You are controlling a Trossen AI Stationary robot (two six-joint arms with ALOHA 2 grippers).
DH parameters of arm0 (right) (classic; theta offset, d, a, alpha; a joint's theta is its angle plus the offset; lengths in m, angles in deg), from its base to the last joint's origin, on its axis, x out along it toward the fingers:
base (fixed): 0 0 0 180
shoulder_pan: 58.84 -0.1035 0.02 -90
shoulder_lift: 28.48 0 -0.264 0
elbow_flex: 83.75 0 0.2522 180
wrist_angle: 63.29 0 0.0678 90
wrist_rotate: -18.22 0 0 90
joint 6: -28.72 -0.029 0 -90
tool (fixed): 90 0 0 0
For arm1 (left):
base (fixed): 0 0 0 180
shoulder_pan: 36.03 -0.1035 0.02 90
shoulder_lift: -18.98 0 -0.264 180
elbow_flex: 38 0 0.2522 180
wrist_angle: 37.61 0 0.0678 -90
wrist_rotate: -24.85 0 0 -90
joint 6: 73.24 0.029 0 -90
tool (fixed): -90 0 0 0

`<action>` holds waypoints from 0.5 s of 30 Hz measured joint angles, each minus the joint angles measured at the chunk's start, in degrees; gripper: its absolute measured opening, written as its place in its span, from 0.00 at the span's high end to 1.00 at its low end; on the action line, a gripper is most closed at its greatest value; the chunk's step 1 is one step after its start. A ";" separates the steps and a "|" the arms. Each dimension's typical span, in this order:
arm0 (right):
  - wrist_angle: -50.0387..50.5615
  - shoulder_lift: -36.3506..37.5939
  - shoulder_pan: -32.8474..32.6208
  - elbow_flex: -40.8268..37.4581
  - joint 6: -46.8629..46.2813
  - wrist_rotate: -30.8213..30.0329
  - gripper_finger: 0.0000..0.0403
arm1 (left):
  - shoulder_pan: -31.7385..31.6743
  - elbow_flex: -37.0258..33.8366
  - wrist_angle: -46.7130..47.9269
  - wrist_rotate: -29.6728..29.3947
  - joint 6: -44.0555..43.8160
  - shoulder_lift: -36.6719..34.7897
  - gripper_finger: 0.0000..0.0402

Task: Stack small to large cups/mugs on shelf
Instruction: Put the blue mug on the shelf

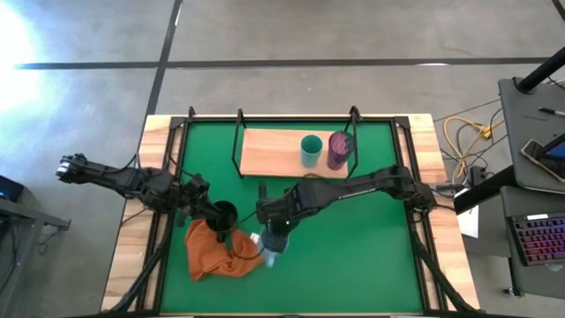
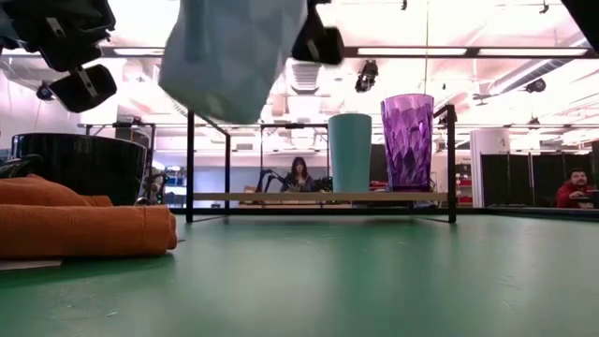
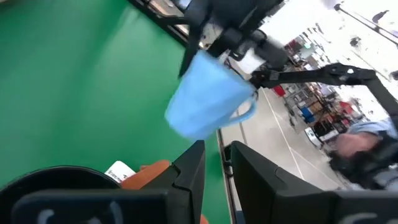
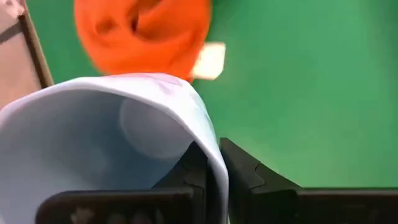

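The light blue mug (image 1: 271, 250) is held clear of the green mat (image 1: 353, 238), as confirmed in the low view, where it hangs above the surface. It is clamped at its rim by the right gripper (image 4: 214, 163), one finger inside the wall and one outside. In the high view the mug is located at about 6 o'clock from the shelf (image 1: 269, 152), well apart from it.

The black mug (image 1: 223, 215) is found at 9 o'clock from the blue mug, resting beside the orange cloth (image 1: 212, 250). The left gripper (image 3: 214, 163) is positioned above the black mug, clear of its rim.

On the shelf, the teal cup (image 1: 311, 149) and the purple tumbler (image 1: 339, 148) are seen upright, side by side at the board's 3 o'clock end, the tumbler outermost. The remaining board is bare wood.

A person (image 2: 300, 174) is visible in the room beyond the table.
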 joint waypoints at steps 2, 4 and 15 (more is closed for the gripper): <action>4.97 0.00 0.35 4.74 4.32 -6.48 0.96 | -0.01 0.00 -0.02 -0.82 -0.07 0.34 0.84; 8.95 0.00 1.09 8.83 8.70 -12.09 0.96 | -0.02 0.00 -0.08 -2.08 -0.05 0.70 0.84; 10.96 1.30 11.45 11.73 17.47 -15.73 0.96 | -0.02 0.09 -10.54 -6.07 -0.15 4.74 0.84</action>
